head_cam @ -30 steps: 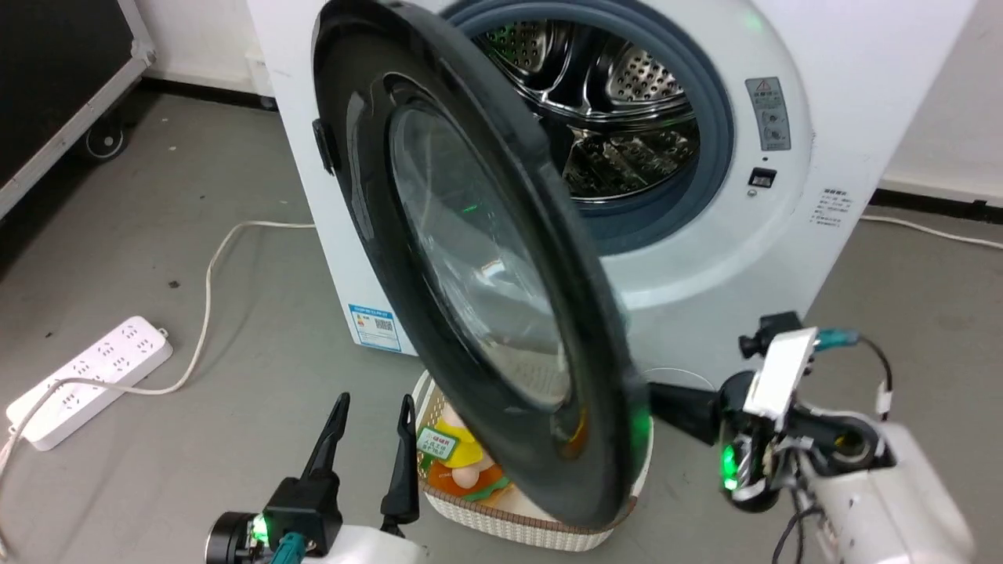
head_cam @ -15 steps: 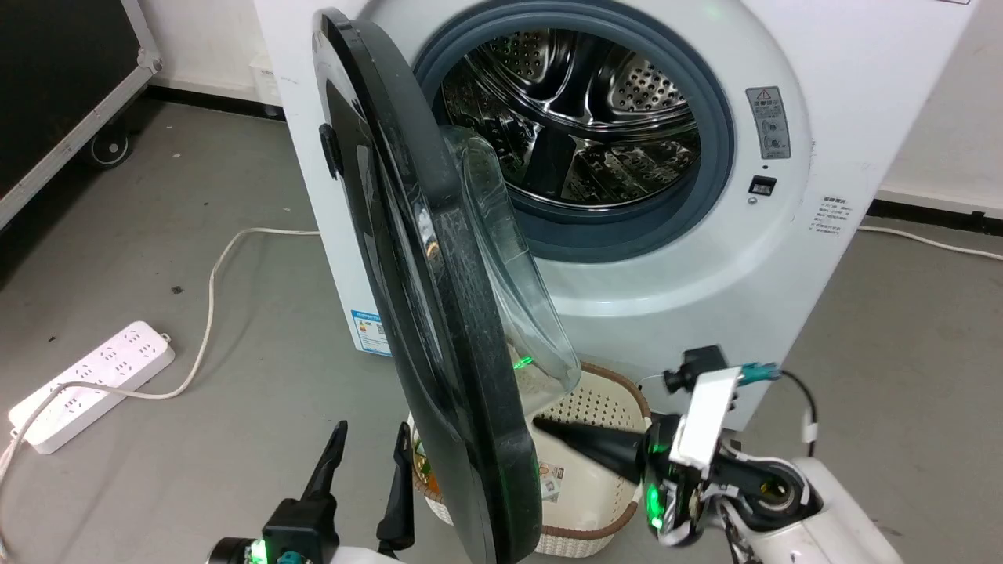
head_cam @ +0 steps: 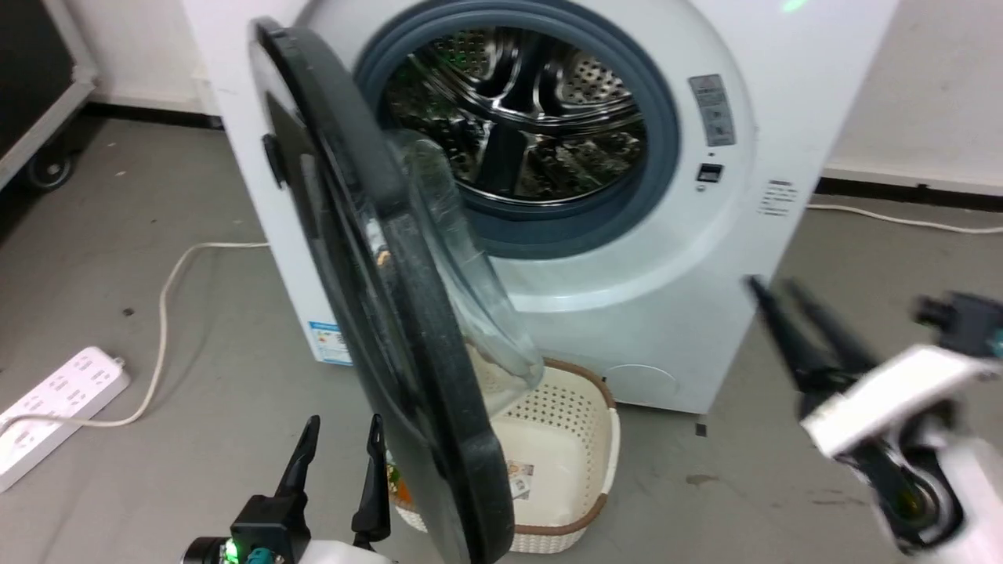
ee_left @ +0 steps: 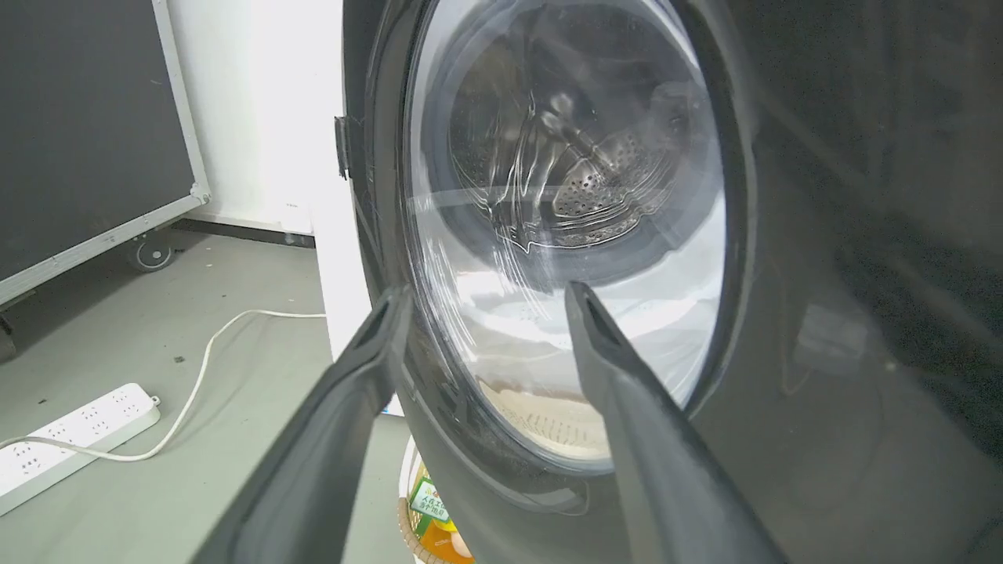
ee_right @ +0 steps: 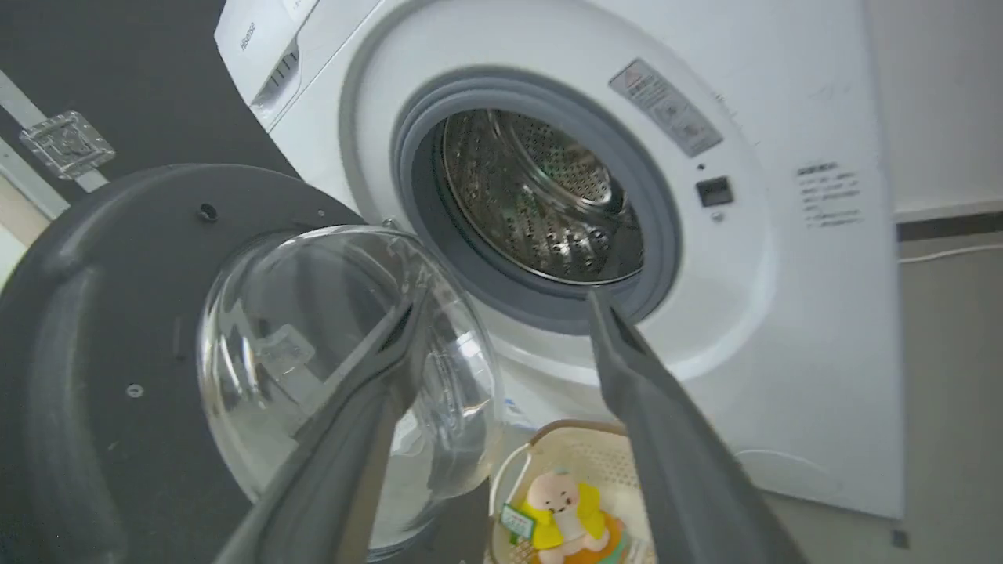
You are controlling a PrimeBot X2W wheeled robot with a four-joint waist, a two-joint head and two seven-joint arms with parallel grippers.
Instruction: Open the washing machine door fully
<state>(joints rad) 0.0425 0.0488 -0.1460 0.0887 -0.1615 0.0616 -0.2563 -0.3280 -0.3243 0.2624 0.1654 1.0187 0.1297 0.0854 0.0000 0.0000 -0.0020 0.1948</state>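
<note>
The white washing machine (head_cam: 697, 258) stands with its steel drum (head_cam: 517, 117) exposed. Its round black door (head_cam: 368, 258) is swung out on its left-side hinge, nearly edge-on to me, the clear glass bowl (head_cam: 462, 266) bulging toward the drum. In the left wrist view the door's outer face (ee_left: 846, 235) looms close ahead. The right wrist view shows the door's inner side (ee_right: 117, 329) and bowl (ee_right: 329, 352). My left gripper (head_cam: 341, 427) is open at the lower left, beside the door's bottom rim. My right gripper (head_cam: 772, 286), blurred, is open at the right, clear of the door.
A cream perforated basket (head_cam: 580, 439) sits on the floor under the door, holding a small doll (ee_right: 560, 505). A white power strip (head_cam: 47, 415) and its cable (head_cam: 168, 298) lie on the grey floor at left. A black wheeled case (ee_left: 86, 133) stands far left.
The door has swung from facing me to nearly edge-on. My right gripper has left the door's lower rim and pulled back to the right. The head camera has shifted.
</note>
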